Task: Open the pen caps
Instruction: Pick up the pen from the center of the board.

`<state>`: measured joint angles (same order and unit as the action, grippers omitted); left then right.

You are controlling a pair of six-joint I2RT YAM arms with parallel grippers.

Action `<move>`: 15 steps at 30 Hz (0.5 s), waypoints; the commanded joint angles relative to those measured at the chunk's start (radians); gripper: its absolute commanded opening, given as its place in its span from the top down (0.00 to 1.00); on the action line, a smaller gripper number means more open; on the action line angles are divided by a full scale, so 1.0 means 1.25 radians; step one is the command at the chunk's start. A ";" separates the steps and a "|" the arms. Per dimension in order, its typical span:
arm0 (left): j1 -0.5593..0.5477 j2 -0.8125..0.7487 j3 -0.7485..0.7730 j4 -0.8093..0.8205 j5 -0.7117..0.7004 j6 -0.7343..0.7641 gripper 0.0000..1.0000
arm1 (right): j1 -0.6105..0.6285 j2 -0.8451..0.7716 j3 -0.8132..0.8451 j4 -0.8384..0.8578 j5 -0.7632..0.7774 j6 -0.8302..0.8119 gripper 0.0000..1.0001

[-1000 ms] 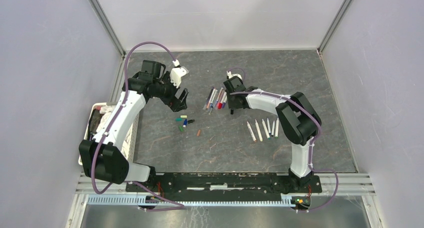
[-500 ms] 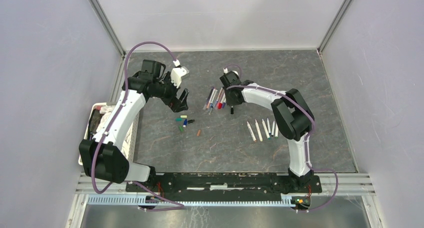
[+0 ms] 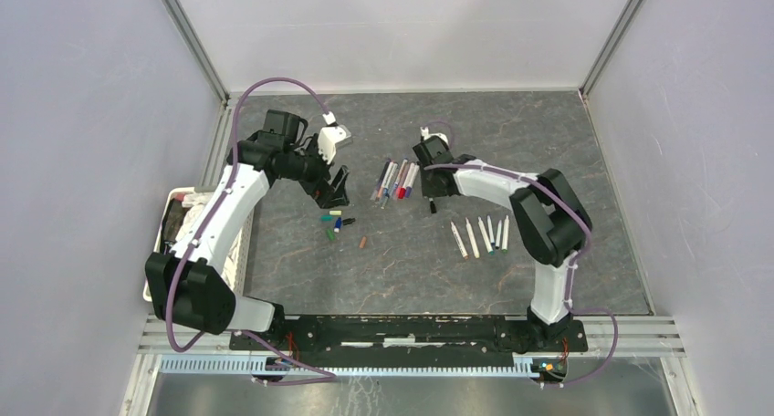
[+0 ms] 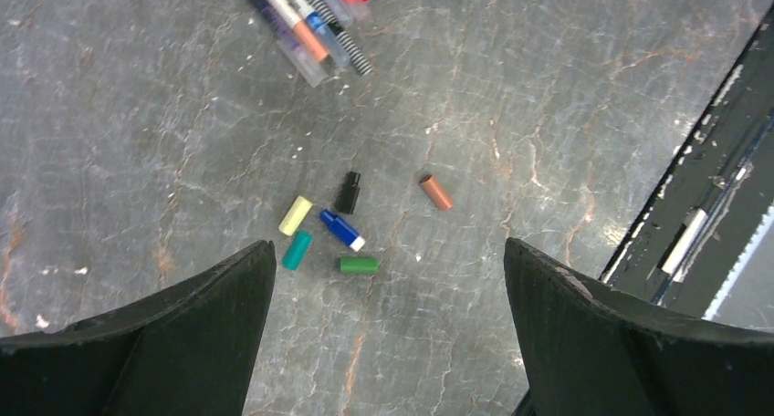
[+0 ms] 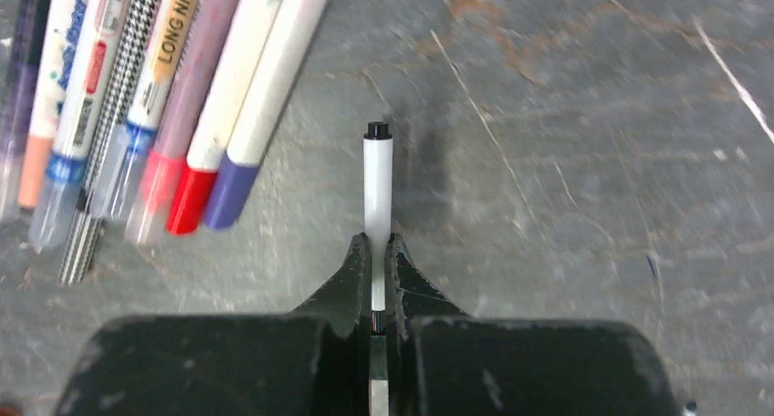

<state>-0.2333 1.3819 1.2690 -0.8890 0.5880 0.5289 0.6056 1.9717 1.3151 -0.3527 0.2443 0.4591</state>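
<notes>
The left arm [image 3: 224, 206] rises from its base at the near left, bends at the elbow and reaches over the bench [image 3: 548, 133], its wrist tipped down so that the left fingers [image 4: 183, 334] hang spread wide above a loose cluster of caps [image 3: 338, 223], touching none of them. From the left wrist view the caps lie between the two finger tips: a yellow cap [image 4: 295, 215], a teal cap [image 4: 297, 250], a green cap [image 4: 359, 265], a blue cap [image 4: 341, 229] with a white end, a black cap [image 4: 347, 192], and a brown cap [image 4: 436, 192] a little apart to the right. The right arm [image 3: 548, 220] stands up from the near right, folds at its elbow and stretches left toward mid-bench, wrist pointing down just right of a bundle of capped pens [image 3: 394, 181]. The right fingers [image 5: 351, 279] are pinched tight on a white pen [image 5: 377, 183], gripping its middle so that the barrel sticks straight out ahead, ending in a small black tip; whether it touches the bench cannot be told. Beside it the bundle shows red, violet, pink, blue and orange ends. One barrel carries an orange label [image 5: 178, 24] reading "LONG NIB"; print on the others is too blurred to read. A row of bare pens [image 3: 479, 235] lies side by side nearer the right arm's base.
</notes>
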 commanded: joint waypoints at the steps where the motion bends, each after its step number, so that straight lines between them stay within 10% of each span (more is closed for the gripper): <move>1: -0.012 0.014 0.040 0.000 0.060 -0.020 0.01 | 0.005 -0.176 -0.088 0.100 0.007 0.067 1.00; 15: -0.079 -0.009 0.058 0.062 0.238 -0.191 0.00 | 0.217 -0.491 -0.238 0.552 0.040 0.240 1.00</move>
<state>-0.2974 1.4044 1.3193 -0.8604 0.7715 0.3962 0.8165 1.3655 0.9997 0.1497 0.2523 0.6838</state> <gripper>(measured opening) 0.995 0.022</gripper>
